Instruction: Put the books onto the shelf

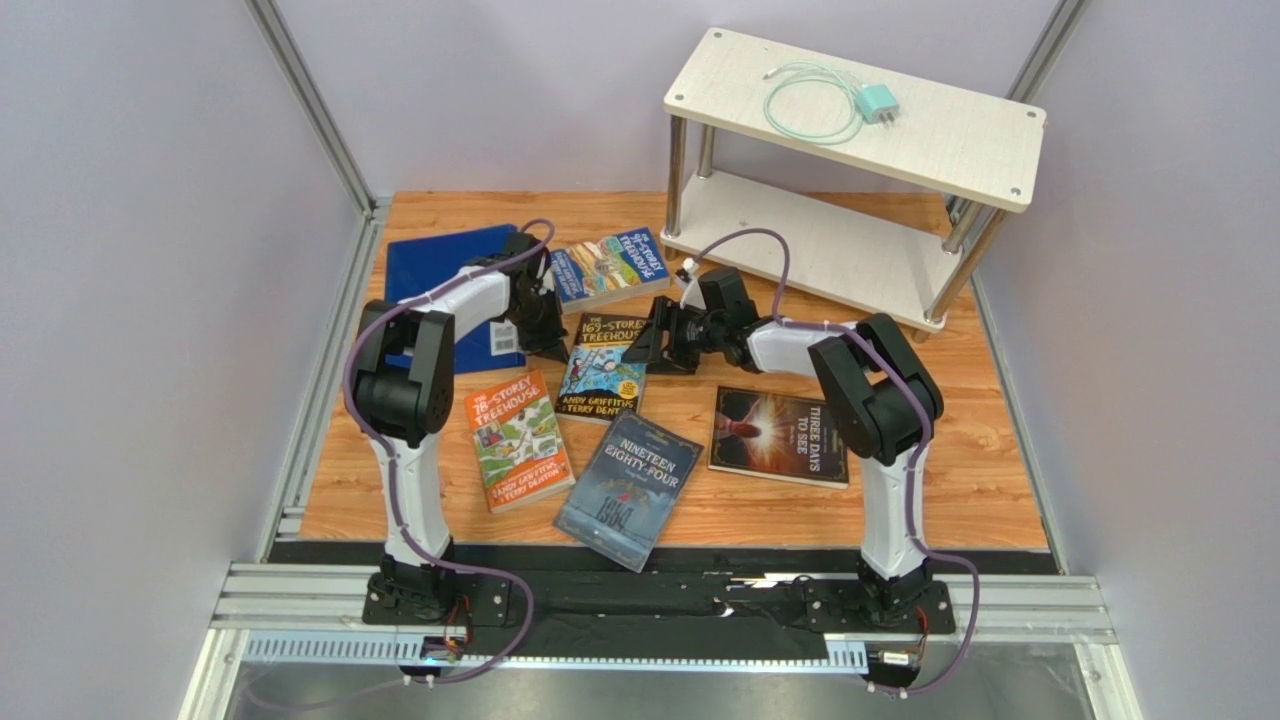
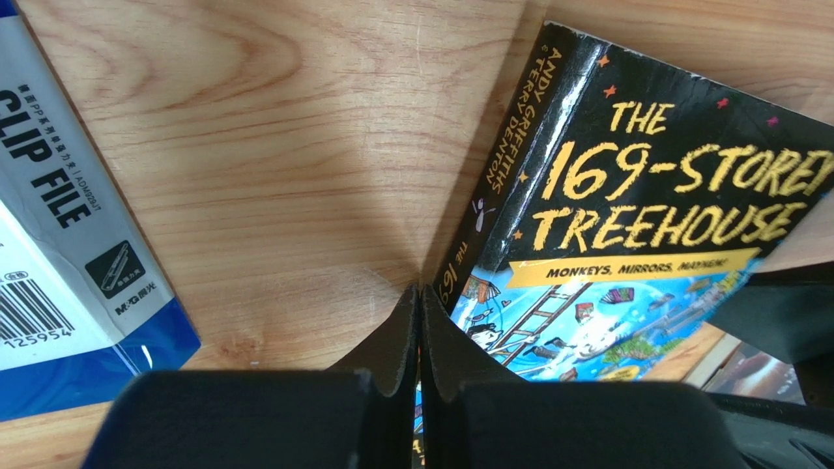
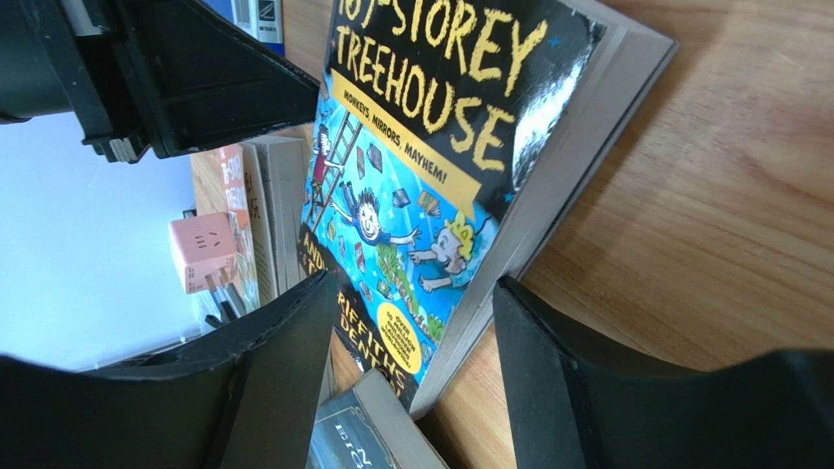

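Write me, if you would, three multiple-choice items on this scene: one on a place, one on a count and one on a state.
1. Where does the mint charger lie?
A. on the top board of the shelf
B. on its lower board
C. on the table

2. How many of the books are on the shelf?
A. none
B. two
C. five

3. How do the jaws of the left gripper stand?
A. wide apart
B. shut, holding nothing
C. shut on a book

Answers:
1 A: the top view shows the charger on the top board.
2 A: neither board carries a book.
3 B: the left wrist view shows its fingertips pressed together with nothing between them.
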You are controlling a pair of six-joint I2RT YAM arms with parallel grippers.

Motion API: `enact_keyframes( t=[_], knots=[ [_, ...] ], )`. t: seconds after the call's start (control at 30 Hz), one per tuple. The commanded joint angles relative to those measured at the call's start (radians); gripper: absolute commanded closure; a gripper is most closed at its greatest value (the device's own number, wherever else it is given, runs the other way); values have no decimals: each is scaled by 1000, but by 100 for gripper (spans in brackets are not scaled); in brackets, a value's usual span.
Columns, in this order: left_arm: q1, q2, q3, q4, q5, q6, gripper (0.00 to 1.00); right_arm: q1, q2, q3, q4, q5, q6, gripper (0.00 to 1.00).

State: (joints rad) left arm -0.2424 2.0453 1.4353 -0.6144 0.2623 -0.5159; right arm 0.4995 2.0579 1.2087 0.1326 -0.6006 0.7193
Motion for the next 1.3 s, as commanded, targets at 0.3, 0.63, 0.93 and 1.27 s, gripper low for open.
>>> enact_keyframes(
  t=[0.3, 0.63, 0.93, 1.27],
  knots=[
    [-106, 56, 91, -21, 63, -18, 100, 48, -22, 43, 277, -197, 97, 38],
    [-106, 23, 128, -70, -33, 25, 93, 48, 70, 135, 103, -117, 60, 100],
    [-89, -224, 122, -119, -236, 91, 48, 2, 64, 279, 19, -136, 0, 100],
    [130, -591, -380, 500, 309, -45, 0, -84, -4, 296, 337, -418, 218, 100]
  ],
)
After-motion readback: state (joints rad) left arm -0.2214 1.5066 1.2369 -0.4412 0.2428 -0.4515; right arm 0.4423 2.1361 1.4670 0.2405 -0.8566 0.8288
